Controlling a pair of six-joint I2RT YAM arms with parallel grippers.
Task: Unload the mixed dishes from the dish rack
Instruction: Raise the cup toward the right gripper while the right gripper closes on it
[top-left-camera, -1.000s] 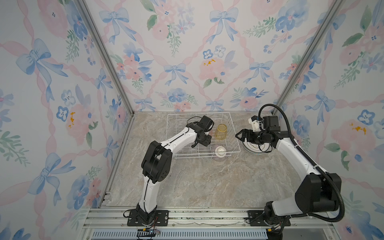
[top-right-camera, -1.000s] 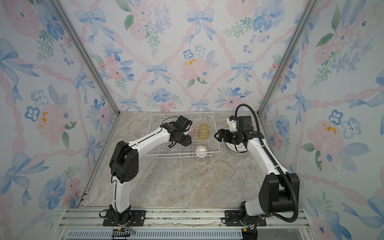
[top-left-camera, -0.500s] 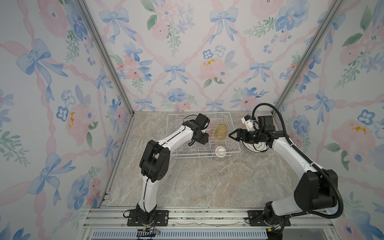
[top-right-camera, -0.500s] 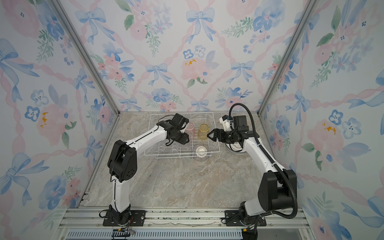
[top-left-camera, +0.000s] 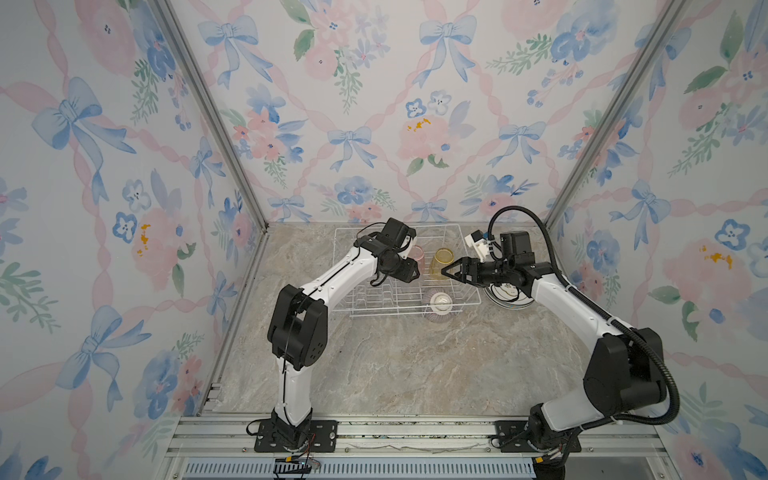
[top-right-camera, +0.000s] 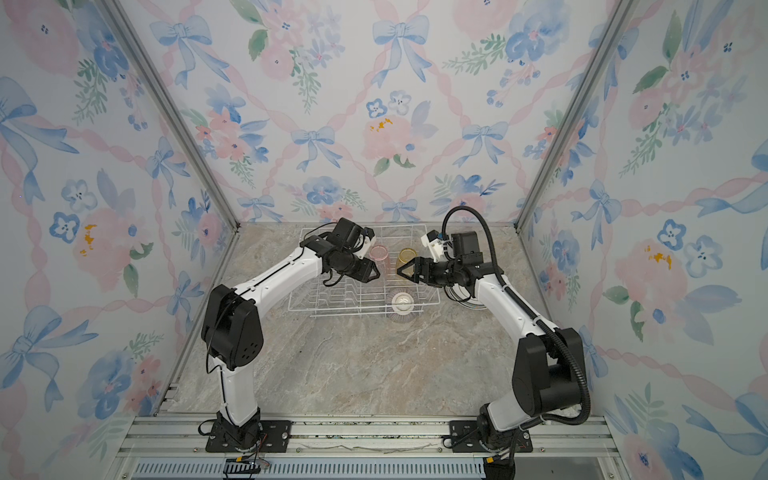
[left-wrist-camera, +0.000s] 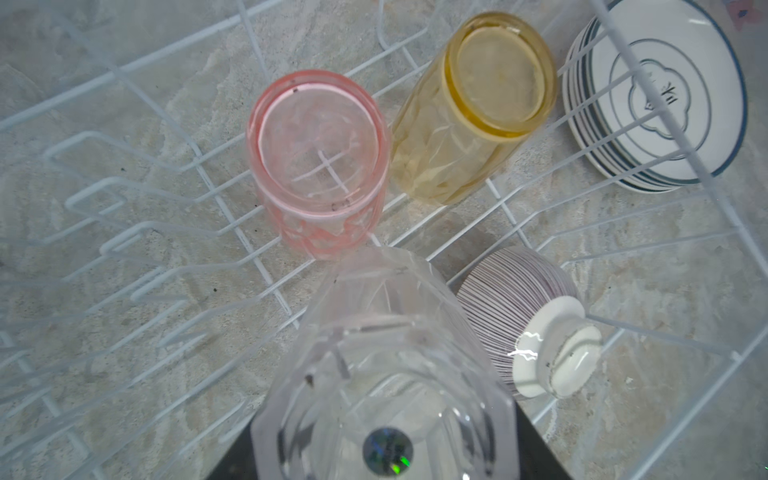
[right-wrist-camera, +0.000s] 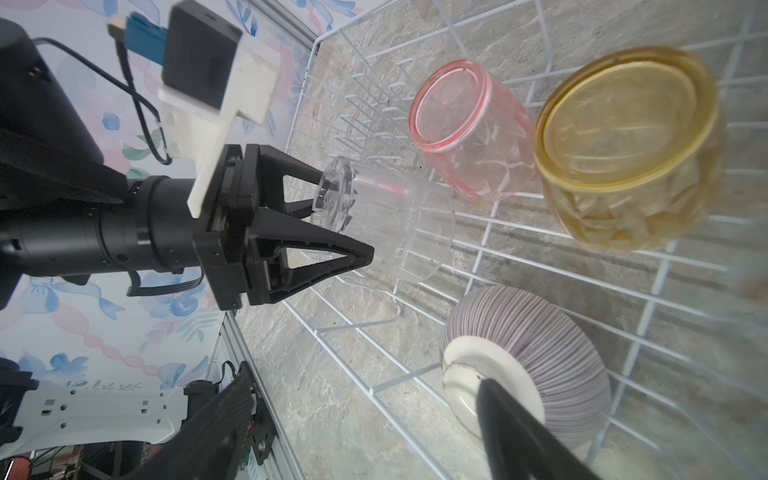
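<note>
Over the dish rack (top-left-camera: 374, 297), the left fingers (right-wrist-camera: 324, 257) clamp the clear tumbler (right-wrist-camera: 399, 224) while the right fingers (right-wrist-camera: 511, 415) stand wide.

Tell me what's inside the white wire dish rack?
Inside the white wire dish rack sit an upside-down pink glass tumbler, an upside-down yellow glass tumbler and an upside-down purple-striped bowl. The left claw holds a clear glass tumbler over it. Whatever is beneath the bowl is hidden.

light: bright, even | shadows: faint | blur: right wrist view, edges smeared | glare: bowl (left-wrist-camera: 519, 316) foot
</note>
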